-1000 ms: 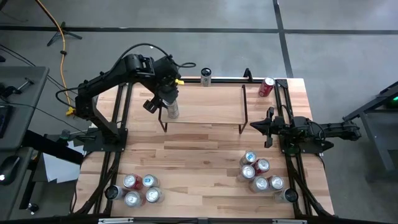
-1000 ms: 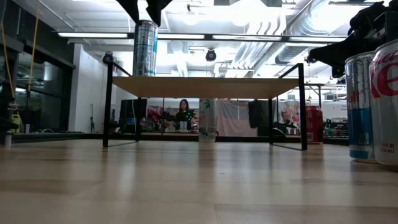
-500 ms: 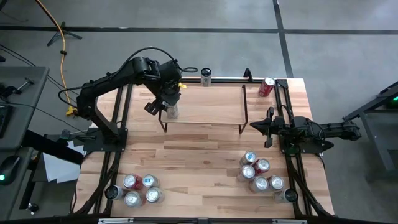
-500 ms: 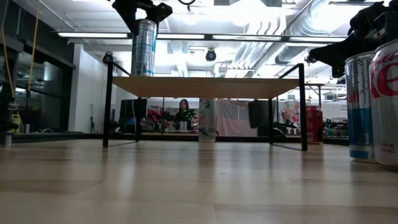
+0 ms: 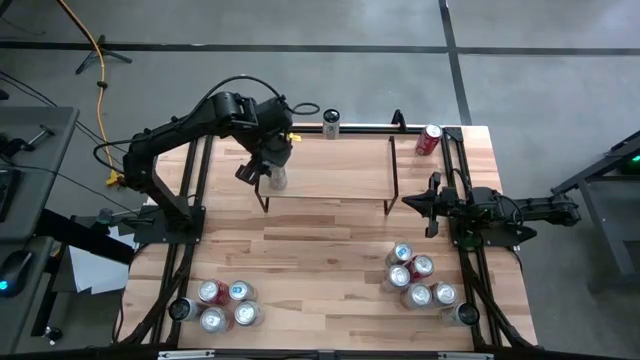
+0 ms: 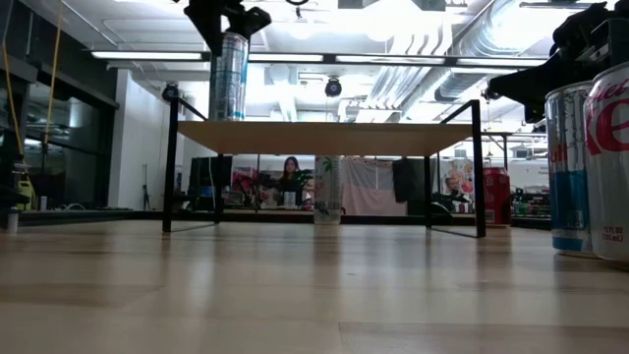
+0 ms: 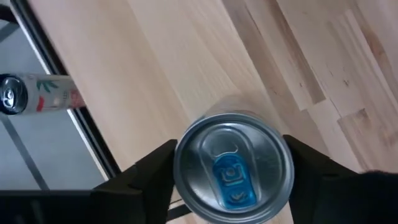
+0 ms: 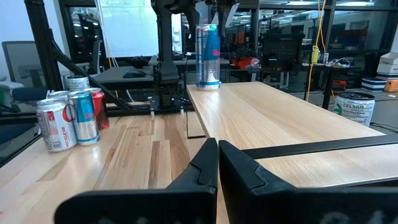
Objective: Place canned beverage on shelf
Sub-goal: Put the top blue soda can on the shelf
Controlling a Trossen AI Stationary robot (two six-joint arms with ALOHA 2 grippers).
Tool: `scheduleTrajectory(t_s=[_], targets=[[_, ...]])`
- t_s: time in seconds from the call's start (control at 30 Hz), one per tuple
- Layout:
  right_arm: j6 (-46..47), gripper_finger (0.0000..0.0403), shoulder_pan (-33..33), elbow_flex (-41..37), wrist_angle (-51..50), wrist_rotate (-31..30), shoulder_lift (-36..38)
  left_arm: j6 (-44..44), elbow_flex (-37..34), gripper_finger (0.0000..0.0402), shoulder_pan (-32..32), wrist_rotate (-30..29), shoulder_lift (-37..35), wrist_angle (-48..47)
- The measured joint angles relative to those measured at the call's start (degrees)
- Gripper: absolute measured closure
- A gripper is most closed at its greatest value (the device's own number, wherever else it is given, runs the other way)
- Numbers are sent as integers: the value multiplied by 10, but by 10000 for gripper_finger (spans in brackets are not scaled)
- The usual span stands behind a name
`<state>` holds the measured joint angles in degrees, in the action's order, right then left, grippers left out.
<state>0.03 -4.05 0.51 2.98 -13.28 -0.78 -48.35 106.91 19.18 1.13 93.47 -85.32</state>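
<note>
While pointing straight down, the left end effector (image 5: 275, 160) grips the can (image 5: 277, 178) on the shelf (image 5: 340, 175).

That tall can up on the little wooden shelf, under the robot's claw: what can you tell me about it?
The can is a tall, slim, silvery drink can with blue-green print on its side and a blue pull tab on its shiny lid. It stands upright on the shelf, near the shelf's left end and front edge. The left gripper reaches down over it, one finger on each side of its top, close against the rim; whether they press it or have let go cannot be told.
</note>
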Motion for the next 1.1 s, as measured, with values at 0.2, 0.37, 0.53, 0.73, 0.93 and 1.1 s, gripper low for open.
scheduleTrajectory(t_s=[0.2,0.37,0.53,0.73,0.93,1.1], targets=[[0,402,0,0,0,0,0,125,0,249,0,-12,0,21],[0,402,0,0,0,0,0,290,-1,249,0,-101,1,47],[0,402,0,0,0,0,0,440,-1,233,5,-120,1,36],[0,402,0,0,0,0,0,543,0,233,19,-65,0,4],[0,402,0,0,0,0,0,532,0,228,19,-66,0,-1],[0,402,0,0,0,0,0,512,0,217,15,-65,0,-2]])
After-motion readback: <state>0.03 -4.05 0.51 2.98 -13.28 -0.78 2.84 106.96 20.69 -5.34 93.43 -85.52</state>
